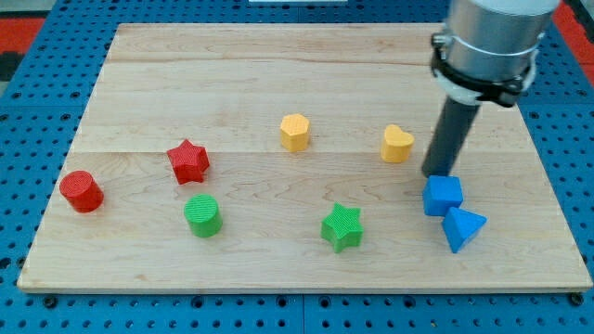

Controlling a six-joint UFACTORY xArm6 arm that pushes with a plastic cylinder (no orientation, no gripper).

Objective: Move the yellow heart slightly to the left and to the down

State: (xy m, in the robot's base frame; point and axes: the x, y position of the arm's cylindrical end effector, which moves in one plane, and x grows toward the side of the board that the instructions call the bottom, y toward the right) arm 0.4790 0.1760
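Observation:
The yellow heart (pixel 397 144) lies right of the board's middle. My tip (pixel 434 174) stands just to the heart's lower right, a small gap from it, and right above the blue cube (pixel 443 195), close to or touching its top edge. A yellow hexagon block (pixel 295 132) lies to the heart's left.
A blue triangle block (pixel 463 228) lies against the blue cube's lower right. A green star (pixel 342 227) and a green cylinder (pixel 202 215) sit toward the view's bottom. A red star (pixel 188 161) and a red cylinder (pixel 82 191) lie at the left. The wooden board (pixel 278 74) rests on a blue pegboard.

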